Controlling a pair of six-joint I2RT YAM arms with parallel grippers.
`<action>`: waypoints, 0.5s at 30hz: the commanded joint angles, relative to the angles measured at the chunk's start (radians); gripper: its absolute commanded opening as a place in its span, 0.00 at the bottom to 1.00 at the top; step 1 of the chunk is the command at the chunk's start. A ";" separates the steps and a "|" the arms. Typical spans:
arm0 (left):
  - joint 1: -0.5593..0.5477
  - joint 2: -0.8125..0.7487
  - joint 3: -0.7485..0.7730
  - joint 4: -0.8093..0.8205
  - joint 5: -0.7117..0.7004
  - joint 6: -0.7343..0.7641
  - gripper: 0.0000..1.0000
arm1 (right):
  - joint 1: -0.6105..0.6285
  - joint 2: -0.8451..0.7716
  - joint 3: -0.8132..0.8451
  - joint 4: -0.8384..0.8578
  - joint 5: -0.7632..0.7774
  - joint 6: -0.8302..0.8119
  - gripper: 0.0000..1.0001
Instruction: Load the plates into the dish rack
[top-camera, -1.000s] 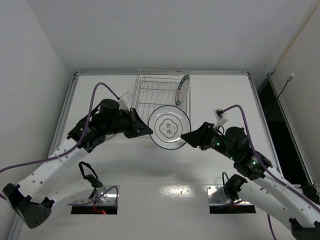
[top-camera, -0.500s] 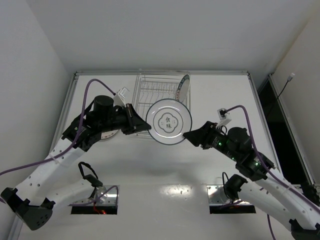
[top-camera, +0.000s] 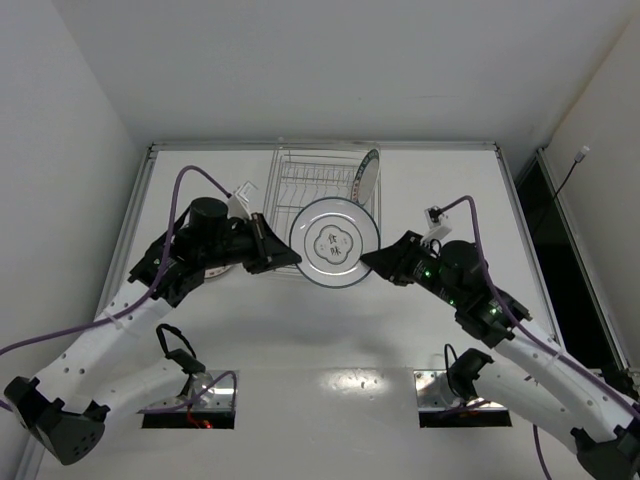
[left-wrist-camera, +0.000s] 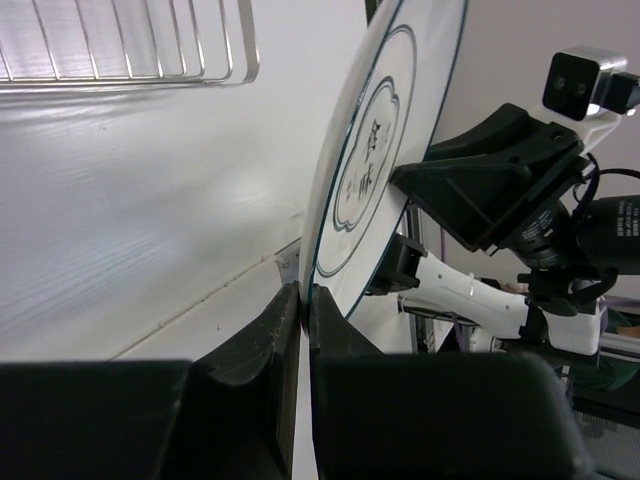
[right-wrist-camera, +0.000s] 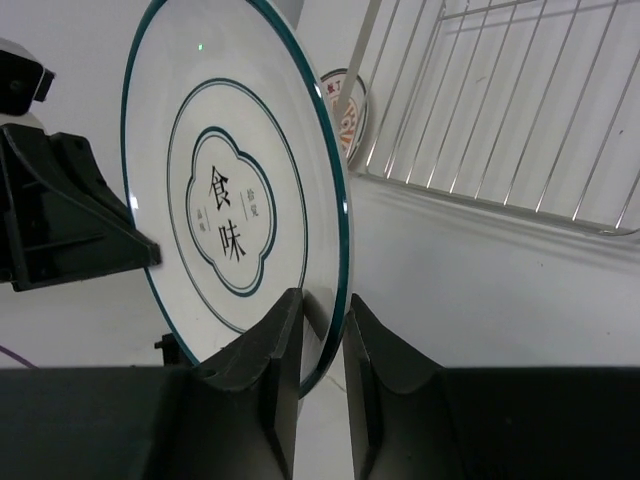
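The left gripper (left-wrist-camera: 303, 300) and right gripper (right-wrist-camera: 322, 305), jaws narrowed, each pinch opposite rim edges of the flower-outline plate (top-camera: 335, 243) at the dish rack's (top-camera: 300, 185) near edge.

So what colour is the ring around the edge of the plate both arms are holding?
Dark teal on the white plate, clearest in the right wrist view.

The plate (right-wrist-camera: 230, 215) is glossy white ceramic, the rack (right-wrist-camera: 500, 120) shiny metal wire. The bench (left-wrist-camera: 130, 210) looks smooth, slightly reflective. The left pincer (left-wrist-camera: 303, 295) and right pincer (right-wrist-camera: 322, 300) are matt black plastic.
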 joint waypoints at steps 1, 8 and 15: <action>0.000 -0.033 -0.026 0.116 0.094 -0.036 0.00 | -0.008 0.027 0.006 0.067 -0.013 -0.007 0.08; 0.000 -0.042 -0.078 0.139 0.094 -0.023 0.00 | -0.038 0.046 0.036 0.087 -0.044 -0.007 0.00; 0.000 0.007 -0.046 0.004 -0.007 0.112 0.36 | -0.060 0.168 0.297 -0.143 0.051 -0.214 0.00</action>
